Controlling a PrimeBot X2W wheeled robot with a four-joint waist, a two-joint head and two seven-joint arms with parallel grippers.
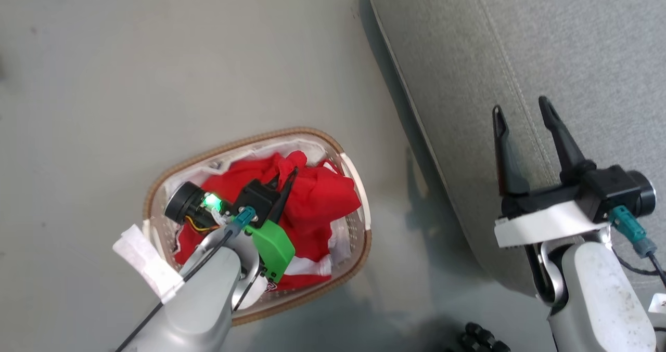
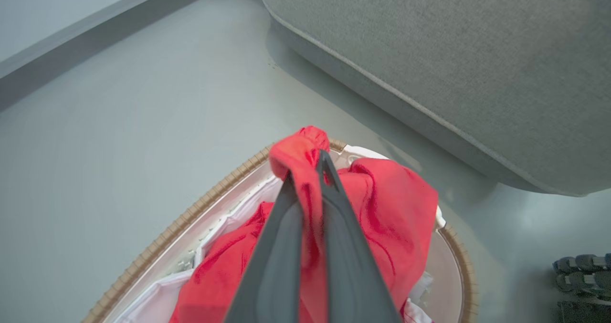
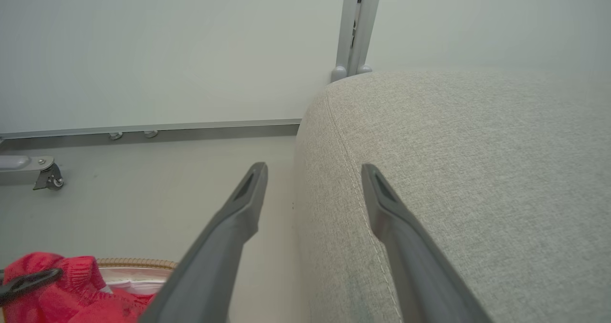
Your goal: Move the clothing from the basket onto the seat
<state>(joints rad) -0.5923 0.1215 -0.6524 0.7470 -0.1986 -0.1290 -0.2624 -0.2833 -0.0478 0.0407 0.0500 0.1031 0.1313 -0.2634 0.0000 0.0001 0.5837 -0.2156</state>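
While the left gripper pinches a raised fold of the clothing (the rest heaped in the basket), the right gripper hangs spread at the edge of the seat.

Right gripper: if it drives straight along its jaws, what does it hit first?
Most likely the seat: the right gripper points at its rounded edge, open jaws straddling it. Depth is unclear; it may just skim past and reach the wall behind.
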